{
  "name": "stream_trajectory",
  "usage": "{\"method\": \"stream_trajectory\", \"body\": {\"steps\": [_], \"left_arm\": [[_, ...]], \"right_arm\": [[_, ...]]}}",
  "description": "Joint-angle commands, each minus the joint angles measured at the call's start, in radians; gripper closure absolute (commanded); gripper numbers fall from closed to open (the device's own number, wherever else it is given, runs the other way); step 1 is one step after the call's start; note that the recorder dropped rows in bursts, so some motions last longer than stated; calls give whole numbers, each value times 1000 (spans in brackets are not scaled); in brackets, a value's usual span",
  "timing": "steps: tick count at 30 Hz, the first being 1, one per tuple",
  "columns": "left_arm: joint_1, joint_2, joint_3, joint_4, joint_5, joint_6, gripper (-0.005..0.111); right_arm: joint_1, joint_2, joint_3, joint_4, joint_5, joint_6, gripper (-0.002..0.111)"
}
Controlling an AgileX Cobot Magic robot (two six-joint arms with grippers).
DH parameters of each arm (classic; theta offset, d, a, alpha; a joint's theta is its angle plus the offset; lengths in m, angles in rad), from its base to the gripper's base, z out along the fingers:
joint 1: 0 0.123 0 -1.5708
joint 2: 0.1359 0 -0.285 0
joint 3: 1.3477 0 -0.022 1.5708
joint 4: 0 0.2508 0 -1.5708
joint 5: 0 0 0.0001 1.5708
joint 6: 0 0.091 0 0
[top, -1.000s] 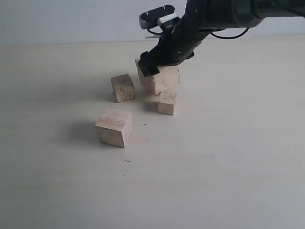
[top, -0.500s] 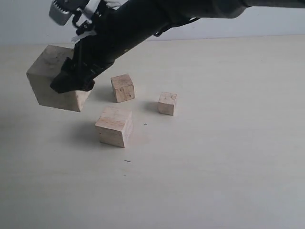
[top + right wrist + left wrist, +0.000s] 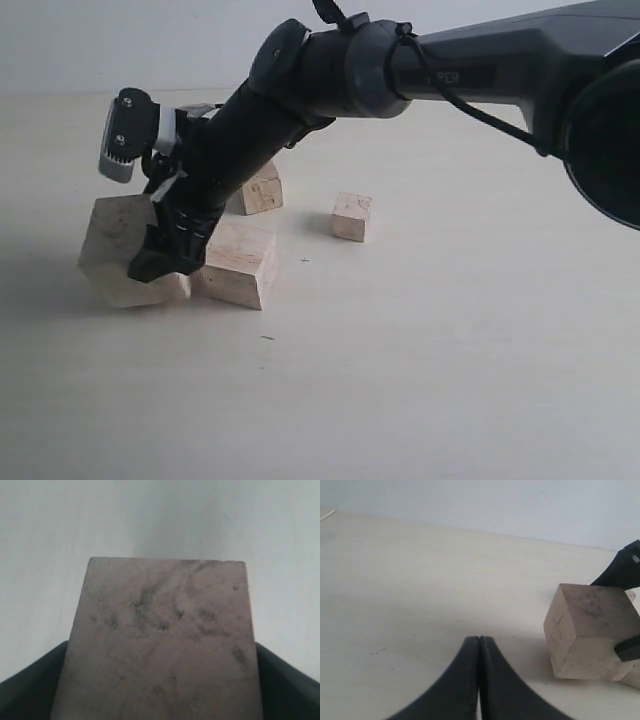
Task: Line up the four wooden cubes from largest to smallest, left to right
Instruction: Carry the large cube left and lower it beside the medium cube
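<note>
The largest wooden cube point(image 3: 110, 250), with a grey-mottled face point(image 3: 160, 640), is low at the left, tilted, just beside the second cube point(image 3: 238, 262). I cannot tell if it rests on the table. My right gripper point(image 3: 150, 262) is shut on it, one dark finger point(image 3: 292, 685) on each side. The third, browner cube point(image 3: 264, 192) shows partly behind the right arm. The smallest cube point(image 3: 351, 216) sits apart to the right. My left gripper point(image 3: 479, 640) is shut and empty, and the largest cube point(image 3: 590, 630) lies off to one side of it.
The pale tabletop point(image 3: 450, 350) stretches bare in front and to the right of the cubes. A light wall point(image 3: 100, 40) runs along its far edge. The right arm point(image 3: 400, 70) slants across the back of the cubes.
The right arm lifted the largest cube from behind the smallest cube, swung it left across the table, and lowered it beside the second cube. The other three cubes stayed put.
</note>
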Motion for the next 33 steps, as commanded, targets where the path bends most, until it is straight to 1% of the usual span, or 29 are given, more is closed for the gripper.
{"method": "stream_trajectory", "body": {"steps": [1,5,11,21,23,26,28,31,32,33], "left_arm": [[-6,-6,0,2,-9,3,107],[-6,-6,0,2,-9,3,107],[-6,-6,0,2,-9,3,107],[-6,-6,0,2,-9,3,107],[-6,-6,0,2,-9,3,107],[-6,-6,0,2,-9,3,107],[-6,-6,0,2,-9,3,107],[-6,-6,0,2,-9,3,107],[-6,-6,0,2,-9,3,107],[-6,-6,0,2,-9,3,107]], "right_arm": [[-3,0,-16,-104,8,15,108],[-15,0,-16,-115,22,37,108],[-46,0,-16,-127,55,146,108],[-46,0,-16,-130,47,136,108],[-46,0,-16,-133,46,136,106],[-46,0,-16,-138,46,136,95],[-46,0,-16,-154,46,136,83],[-46,0,-16,-166,46,138,58],[-46,0,-16,-168,46,138,42],[-46,0,-16,-168,45,138,36]]}}
